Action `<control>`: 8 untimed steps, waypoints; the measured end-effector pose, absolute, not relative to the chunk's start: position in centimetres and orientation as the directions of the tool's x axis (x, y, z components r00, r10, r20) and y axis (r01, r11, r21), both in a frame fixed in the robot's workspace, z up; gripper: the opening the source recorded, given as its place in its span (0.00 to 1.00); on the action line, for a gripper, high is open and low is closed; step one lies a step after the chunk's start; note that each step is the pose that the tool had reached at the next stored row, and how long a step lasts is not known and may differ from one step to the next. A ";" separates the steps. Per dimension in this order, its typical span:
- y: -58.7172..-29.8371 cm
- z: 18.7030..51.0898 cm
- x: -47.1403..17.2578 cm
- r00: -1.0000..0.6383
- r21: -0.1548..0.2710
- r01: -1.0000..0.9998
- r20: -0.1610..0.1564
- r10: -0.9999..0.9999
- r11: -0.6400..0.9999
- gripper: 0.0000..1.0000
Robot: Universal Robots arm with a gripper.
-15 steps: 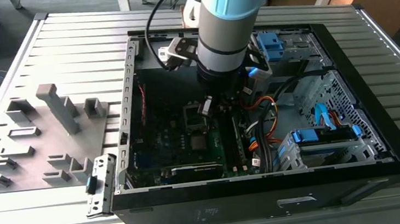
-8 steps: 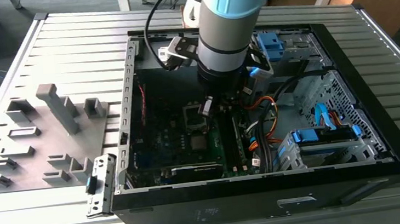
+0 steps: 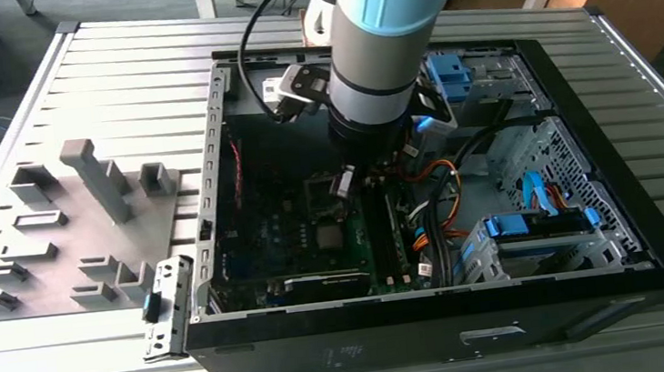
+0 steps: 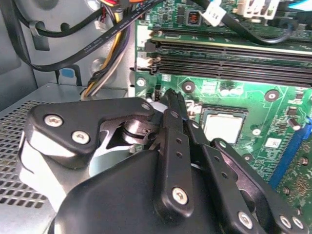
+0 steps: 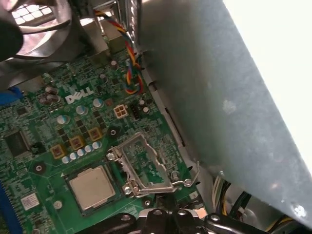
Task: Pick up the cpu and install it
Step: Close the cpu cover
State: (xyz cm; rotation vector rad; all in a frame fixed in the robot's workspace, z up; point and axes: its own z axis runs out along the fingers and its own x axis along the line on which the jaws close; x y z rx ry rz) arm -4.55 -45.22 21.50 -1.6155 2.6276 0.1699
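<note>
Gripper fingers are pressed together with nothing between them, their black tips meeting just above the green motherboard in the second wrist view; in the exterior view the gripper hangs from the grey arm inside the open computer case, over the middle of the board. The cpu, a flat square chip with a silver-grey top, sits seated in its socket in the first wrist view, and the hinged metal retention frame stands flipped open just beside it, at about 3 o'clock from the chip. In the second wrist view the cpu lies near the fingertips, at about 4 o'clock from them, not touched. Black memory slots run across the board beyond the socket. In the exterior view the case rests on a ribbed metal desk, and a grey fixture tray with upright blocks lies at 9 o'clock from the case.
</note>
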 end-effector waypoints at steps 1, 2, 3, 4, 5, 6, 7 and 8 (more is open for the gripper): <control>-45.3 21.5 -4.6 -0.452 0.066 -0.892 -0.102 -0.886 0.447 0.11; -45.4 21.6 -4.6 -0.452 0.066 -0.892 -0.102 -0.886 0.447 0.11; -45.5 21.6 -4.6 -0.452 0.066 -0.892 -0.102 -0.886 0.447 0.11; -45.7 21.6 -4.6 -0.452 0.066 -0.892 -0.102 -0.886 0.447 0.11; -45.8 21.6 -4.6 -0.452 0.066 -0.892 -0.102 -0.886 0.447 0.11; -45.9 21.6 -4.6 -0.452 0.066 -0.892 -0.102 -0.886 0.447 0.11; -46.0 21.7 -4.6 -0.452 0.066 -0.892 -0.102 -0.886 0.447 0.11; -46.1 21.7 -4.6 -0.452 0.066 -0.892 -0.102 -0.886 0.447 0.11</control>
